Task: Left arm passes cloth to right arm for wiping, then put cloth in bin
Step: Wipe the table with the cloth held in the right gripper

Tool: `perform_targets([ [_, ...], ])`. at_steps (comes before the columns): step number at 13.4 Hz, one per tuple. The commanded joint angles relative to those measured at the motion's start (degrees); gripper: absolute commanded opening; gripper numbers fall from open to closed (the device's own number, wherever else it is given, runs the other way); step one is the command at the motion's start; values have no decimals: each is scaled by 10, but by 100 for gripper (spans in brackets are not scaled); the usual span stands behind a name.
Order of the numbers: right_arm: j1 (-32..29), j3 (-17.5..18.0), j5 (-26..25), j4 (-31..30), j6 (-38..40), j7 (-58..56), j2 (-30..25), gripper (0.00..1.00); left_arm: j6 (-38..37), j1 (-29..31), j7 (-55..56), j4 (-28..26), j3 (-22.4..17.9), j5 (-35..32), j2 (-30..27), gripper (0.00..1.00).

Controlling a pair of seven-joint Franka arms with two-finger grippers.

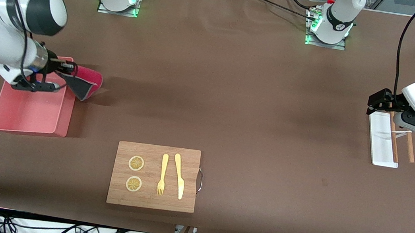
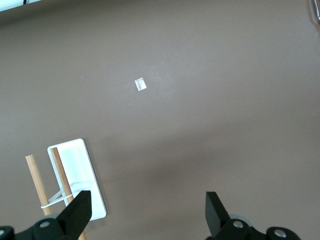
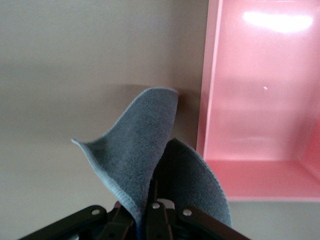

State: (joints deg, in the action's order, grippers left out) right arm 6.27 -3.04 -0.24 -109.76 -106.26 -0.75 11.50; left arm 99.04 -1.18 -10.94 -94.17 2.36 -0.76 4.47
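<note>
My right gripper (image 1: pixel 66 70) is shut on the cloth (image 1: pixel 86 81), crimson-pink with a dark grey back. It holds the cloth up beside the pink bin (image 1: pixel 32 107), over the bin's wall toward the table's middle. In the right wrist view the cloth's grey side (image 3: pixel 150 150) rises folded from the jaws, with the bin (image 3: pixel 260 110) beside it. My left gripper (image 1: pixel 377 102) is open and empty, waiting over the small white tray (image 1: pixel 382 141) at the left arm's end. In the left wrist view its fingers (image 2: pixel 75 215) stand wide apart.
A wooden board (image 1: pixel 154 176) with two lemon slices, a yellow fork (image 1: pixel 162 174) and a yellow knife (image 1: pixel 179 176) lies near the front edge. Two wooden sticks (image 1: pixel 410 146) lie by the white tray (image 2: pixel 77 175). A small white scrap (image 2: pixel 140 84) lies on the brown table.
</note>
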Motion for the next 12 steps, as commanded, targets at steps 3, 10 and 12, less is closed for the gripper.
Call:
perform_targets([
  [3,-2,7,1,4,-116,14,102,0,-38,0,25,-10,-2,12,-14,100],
  [10,82,44,82,9,-163,178,136,0,-62,7,24,-7,-3,12,-17,100],
  [12,109,58,83,33,-167,250,156,0,-63,7,25,-5,-2,12,-17,100],
])
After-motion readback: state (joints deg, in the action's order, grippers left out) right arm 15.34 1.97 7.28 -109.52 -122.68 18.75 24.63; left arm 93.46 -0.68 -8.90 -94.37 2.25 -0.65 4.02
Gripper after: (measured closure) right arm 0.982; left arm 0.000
